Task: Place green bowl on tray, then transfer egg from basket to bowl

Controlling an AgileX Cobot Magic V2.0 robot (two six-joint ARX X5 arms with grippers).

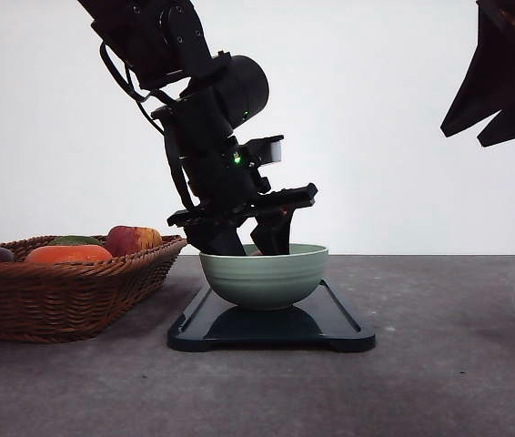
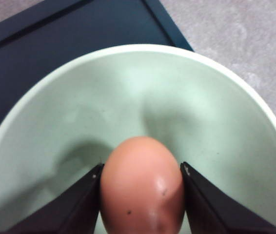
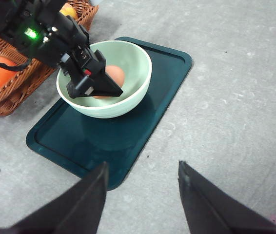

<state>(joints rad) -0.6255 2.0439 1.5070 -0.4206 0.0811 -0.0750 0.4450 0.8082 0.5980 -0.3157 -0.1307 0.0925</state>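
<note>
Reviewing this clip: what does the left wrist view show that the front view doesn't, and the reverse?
Left wrist view alone: the egg pinched between the left gripper jaws, low inside the bowl.

Front view alone: the basket of fruit beside the tray, the left arm reaching down into the bowl, and the right gripper raised off to the side.

Both: bowl on tray, on the grey table.

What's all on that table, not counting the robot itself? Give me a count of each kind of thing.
Bowl: 1
Tray: 1
Basket: 1
Egg: 1, held in the left gripper inside the bowl
Fruit pieces showing above the basket's rim: at least 4, some partly hidden
Total: at least 8
</note>
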